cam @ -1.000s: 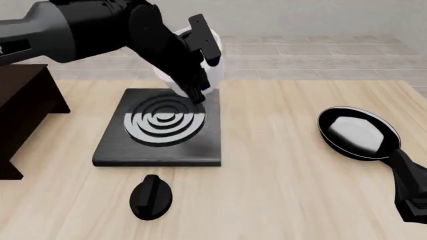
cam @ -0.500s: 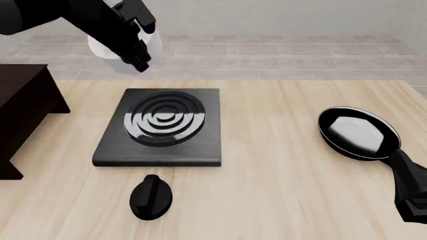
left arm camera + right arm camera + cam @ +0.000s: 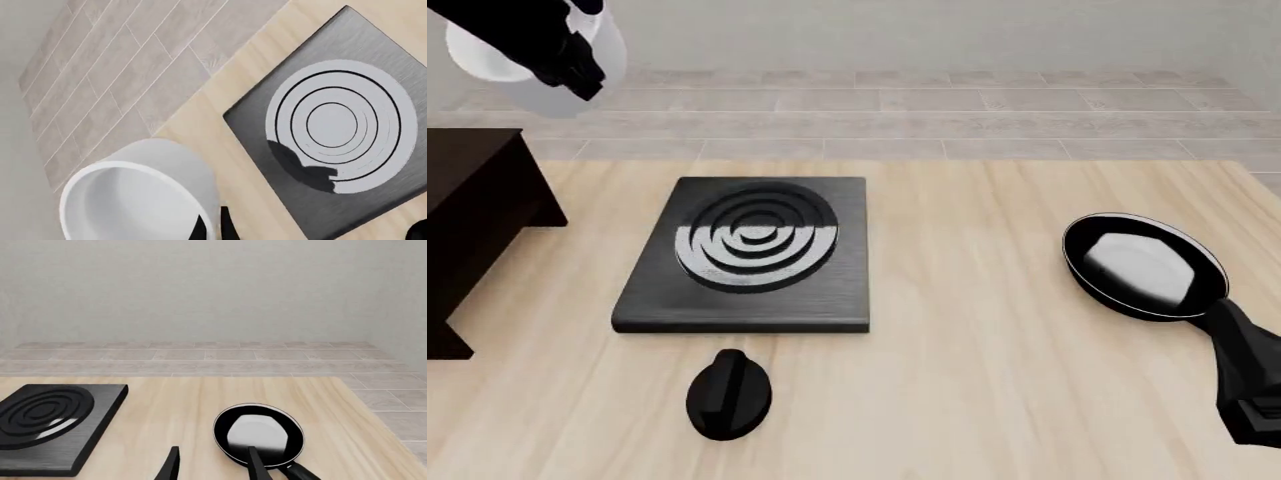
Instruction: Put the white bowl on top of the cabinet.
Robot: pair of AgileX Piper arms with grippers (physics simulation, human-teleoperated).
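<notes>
Nearest the camera in the front view, the black knob lay where it had been all along, and the right gripper rested at the table's near right edge; its wrist view showed the fingers spread apart with nothing between them, pointing toward the frying pan.

Further in, the stove plate sat bare. That was the change: a second before, the left arm had held the white bowl just over the plate's far edge, and half a second later it had been up and off to the left.

Farthest back, the bowl hung high at the upper left of the front view, carried by the left gripper, which was pinched on the bowl's rim (the wrist view showed the dark finger at the rim, with the table far below). The bowl was held tilted, not level.

The cabinet stood at the table's left edge, its flat top below the bowl and somewhat nearer the camera. By my judgement the lift and most of the carry were done; what remained was to bring the bowl over the top, level it, lower it and let go.
</notes>
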